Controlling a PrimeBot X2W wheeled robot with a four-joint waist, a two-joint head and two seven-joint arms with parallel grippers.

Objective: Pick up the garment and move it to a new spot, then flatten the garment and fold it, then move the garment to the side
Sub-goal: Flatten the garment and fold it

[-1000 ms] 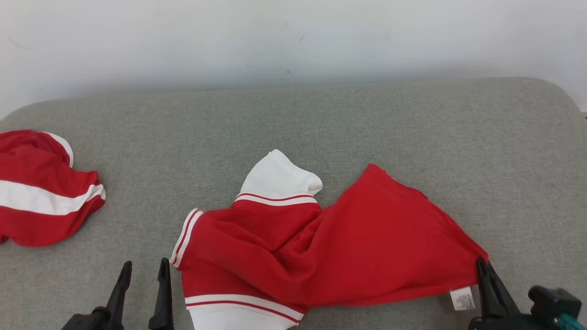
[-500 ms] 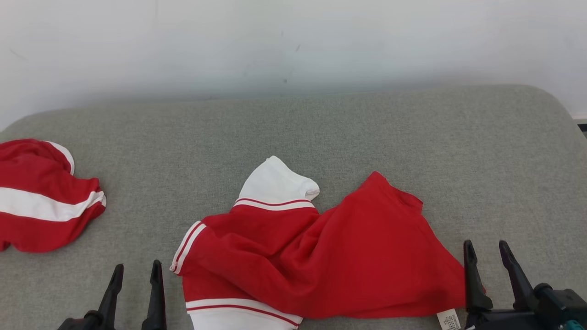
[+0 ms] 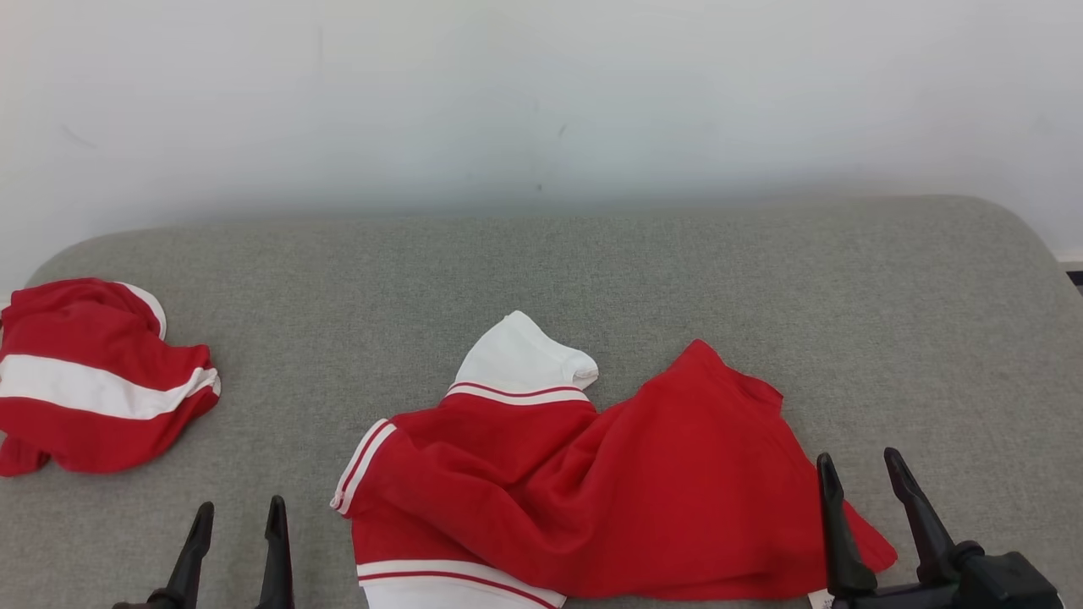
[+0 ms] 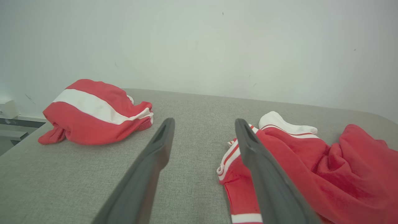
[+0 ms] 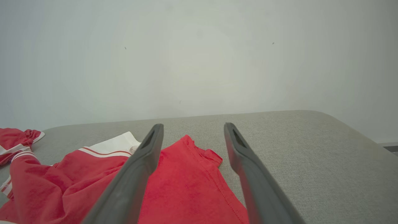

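The garment (image 3: 609,491) is a crumpled red piece with white, red-striped trim, lying on the grey padded surface (image 3: 677,271) at the near middle. It also shows in the left wrist view (image 4: 311,165) and the right wrist view (image 5: 186,186). My right gripper (image 3: 857,457) stands open at the garment's right corner, its left finger over the red cloth, holding nothing; its own view shows the fingers spread (image 5: 193,125). My left gripper (image 3: 240,504) is open and empty just left of the garment's striped edge, apart from it (image 4: 204,121).
A second red garment with a white band (image 3: 93,397) lies bunched at the far left edge of the surface (image 4: 93,115). A pale wall (image 3: 541,101) rises directly behind. The surface rounds off at the right, with bare grey room behind the garment.
My right gripper has opened and let go of the garment's right corner, which has slackened onto the surface. The head camera has shifted, so the whole picture sits lower.
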